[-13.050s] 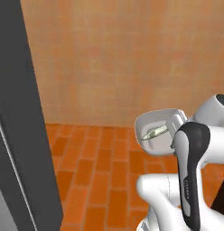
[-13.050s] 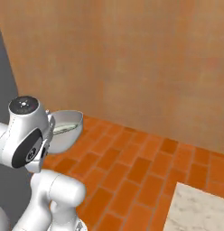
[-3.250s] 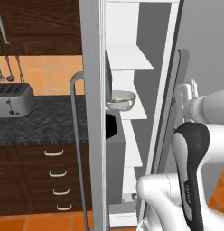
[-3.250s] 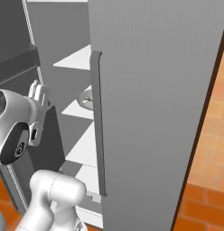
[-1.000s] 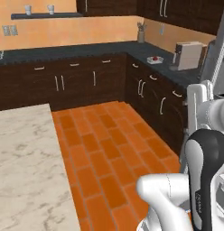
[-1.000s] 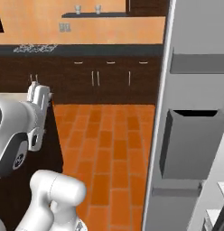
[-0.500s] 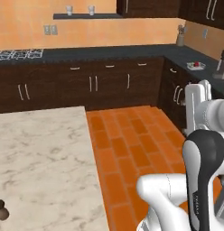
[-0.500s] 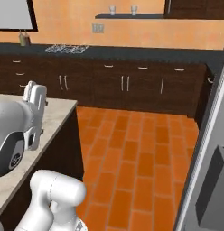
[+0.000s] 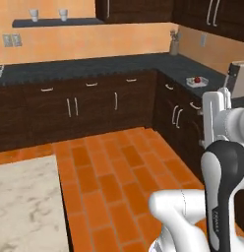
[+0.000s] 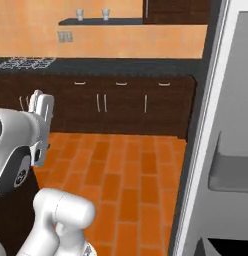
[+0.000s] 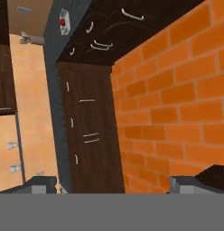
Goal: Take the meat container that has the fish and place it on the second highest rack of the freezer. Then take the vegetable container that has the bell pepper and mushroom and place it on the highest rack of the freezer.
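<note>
- My white two-finger gripper (image 9: pixel 216 106) is raised at the right of the left base view and at the left of the right base view (image 10: pixel 39 107); jaws wide apart, nothing between them.
- In the hand view my two dark blocky fingertips (image 11: pixel 41 184) sit far apart at the bottom corners, with open orange brick floor between them.
- The small glossy red bell pepper (image 9: pixel 197 79) lies in a shallow pale rectangular vegetable container (image 9: pixel 198 82) on the dark speckled countertop (image 9: pixel 119 64), on the right-hand run of the L, well away from my gripper.
- The hand view has that tray as a tiny pale shape with a red dot (image 11: pixel 63 21) near the top; too small to make out a mushroom.
- The tall grey freezer (image 10: pixel 223 150) fills the right side of the right base view: flat matte grey door face, pale edge strip, a grey door bin lower down.
- Dark wooden base cabinets (image 9: pixel 89 106) with slim silver bar handles run under the counter.
- The floor is orange brick tiles (image 9: pixel 114 177), matte with paler grout lines.
- A white marbled island top (image 9: pixel 25 206) with grey veining sits at the lower left of the left base view.
- The smooth orange wall carries a dark floating shelf (image 9: pixel 55 22) with two small pale cups (image 9: pixel 33 14).
- A pale grey utensil jar (image 9: pixel 174 47) stands in the counter corner.
</note>
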Controlling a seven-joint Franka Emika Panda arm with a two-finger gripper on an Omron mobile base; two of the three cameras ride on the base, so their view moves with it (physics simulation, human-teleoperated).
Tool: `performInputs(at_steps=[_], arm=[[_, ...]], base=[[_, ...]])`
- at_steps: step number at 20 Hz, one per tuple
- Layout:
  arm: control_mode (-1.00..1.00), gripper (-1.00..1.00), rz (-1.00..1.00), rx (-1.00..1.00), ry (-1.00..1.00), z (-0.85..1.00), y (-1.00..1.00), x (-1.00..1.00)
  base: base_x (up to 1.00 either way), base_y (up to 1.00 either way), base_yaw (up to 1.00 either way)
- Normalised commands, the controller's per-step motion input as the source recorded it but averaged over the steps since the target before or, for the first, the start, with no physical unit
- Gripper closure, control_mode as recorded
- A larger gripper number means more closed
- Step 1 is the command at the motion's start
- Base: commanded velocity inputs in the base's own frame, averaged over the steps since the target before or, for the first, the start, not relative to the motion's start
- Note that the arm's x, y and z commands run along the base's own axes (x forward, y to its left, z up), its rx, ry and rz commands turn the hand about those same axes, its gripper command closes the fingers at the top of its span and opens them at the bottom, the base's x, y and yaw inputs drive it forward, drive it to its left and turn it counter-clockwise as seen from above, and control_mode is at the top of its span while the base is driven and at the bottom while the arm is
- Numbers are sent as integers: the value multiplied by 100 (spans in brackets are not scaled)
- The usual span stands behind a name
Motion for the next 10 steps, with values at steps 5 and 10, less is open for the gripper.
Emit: performInputs(at_steps=[5, 10], arm=[[100, -100, 0, 0, 0, 0, 0, 0], [100, -100, 0, 0, 0, 0, 0, 0]], base=[[100, 19, -47], [100, 45, -57]])
